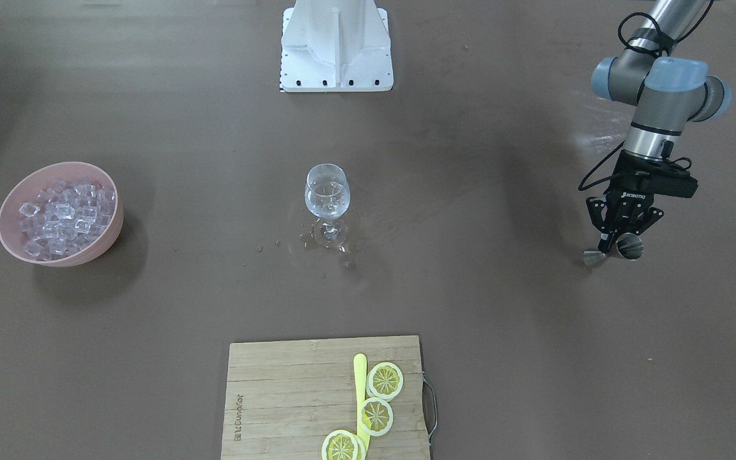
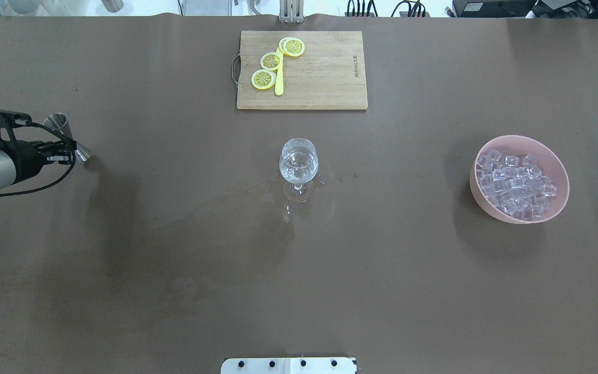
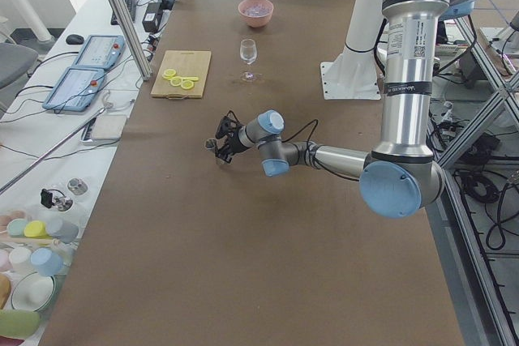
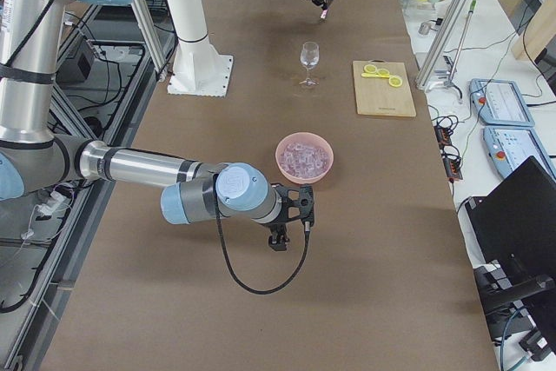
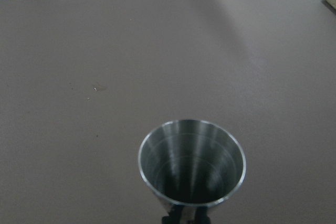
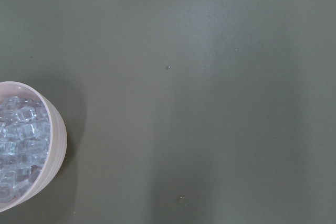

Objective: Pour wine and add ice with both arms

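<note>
A wine glass (image 1: 326, 191) stands at the table's middle with some clear wine (image 2: 299, 165) in it; drops lie on the table around its foot. Ice cubes (image 1: 64, 214) fill a pink bowl (image 2: 558, 171), which also shows in the right wrist view (image 6: 55, 140). My left gripper (image 1: 612, 248) is shut on the waist of a steel jigger (image 2: 57, 122) at the table's left end, low over the table. The jigger's cup (image 5: 191, 161) looks empty. My right gripper (image 4: 280, 234) shows only in the exterior right view, near the bowl; I cannot tell whether it is open or shut.
A wooden cutting board (image 2: 325, 78) lies at the far side with three lemon slices (image 2: 270, 61) and a yellow knife (image 2: 279, 78). The white pedestal (image 1: 336, 45) stands at the robot's side. A wet patch spreads around the glass's foot (image 2: 288, 208).
</note>
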### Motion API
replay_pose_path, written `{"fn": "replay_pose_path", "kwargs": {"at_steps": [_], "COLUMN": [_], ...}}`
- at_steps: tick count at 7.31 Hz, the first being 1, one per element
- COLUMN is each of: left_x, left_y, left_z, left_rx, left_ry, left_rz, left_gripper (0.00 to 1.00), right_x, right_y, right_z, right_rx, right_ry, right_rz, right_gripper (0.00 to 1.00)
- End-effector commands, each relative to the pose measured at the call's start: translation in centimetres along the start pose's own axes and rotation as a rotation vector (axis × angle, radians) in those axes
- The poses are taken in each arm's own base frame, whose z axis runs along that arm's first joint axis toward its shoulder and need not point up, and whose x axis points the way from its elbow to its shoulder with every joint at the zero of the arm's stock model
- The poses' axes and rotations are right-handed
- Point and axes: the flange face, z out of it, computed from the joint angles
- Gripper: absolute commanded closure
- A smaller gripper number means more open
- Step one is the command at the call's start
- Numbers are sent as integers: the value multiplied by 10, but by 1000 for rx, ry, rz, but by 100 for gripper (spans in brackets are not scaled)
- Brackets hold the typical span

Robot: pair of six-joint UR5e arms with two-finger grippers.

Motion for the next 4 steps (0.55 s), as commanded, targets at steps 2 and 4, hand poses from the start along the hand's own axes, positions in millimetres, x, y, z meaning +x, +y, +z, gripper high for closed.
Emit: {"fn": "replay_pose_path", "kwargs": {"at_steps": [2,4], "left_x": [3,4], "left_y": [1,1], "left_z": [-1,-3], "left_rx": [-2,7], "left_ry": [7,18], "left_rz": [9,9], "left_gripper": [29,3], "right_x": [-3,-5], "right_y": [-1,-1], "right_z": [-1,-3], "right_rx": [3,4], "right_ry": [-4,-4], "right_rz": [-4,-4], "right_gripper": [0,0]}}
